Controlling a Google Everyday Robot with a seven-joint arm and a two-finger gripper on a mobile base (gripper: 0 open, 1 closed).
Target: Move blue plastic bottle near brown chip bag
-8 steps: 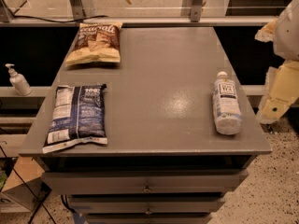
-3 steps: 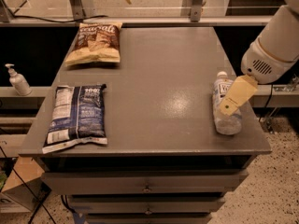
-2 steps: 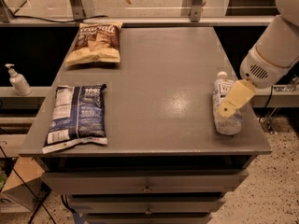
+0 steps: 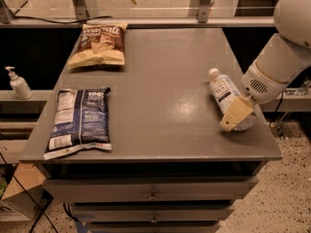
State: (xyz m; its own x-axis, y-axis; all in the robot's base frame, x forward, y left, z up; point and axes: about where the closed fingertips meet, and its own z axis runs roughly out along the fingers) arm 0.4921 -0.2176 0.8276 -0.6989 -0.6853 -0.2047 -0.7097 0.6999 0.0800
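Blue plastic bottle [image 4: 222,91] lying on its side near the right front edge of the bench [image 4: 165,76], cap rearward, the gripper [image 4: 234,116] at its base end, whether open or closed indiscernible; brown chip bag [image 4: 99,45] well apart, rear left.

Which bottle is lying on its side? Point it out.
The clear bluish plastic bottle with white cap, at the right of the grey table, its base behind the tan hand. The small white pump bottle stands upright, left of the table.
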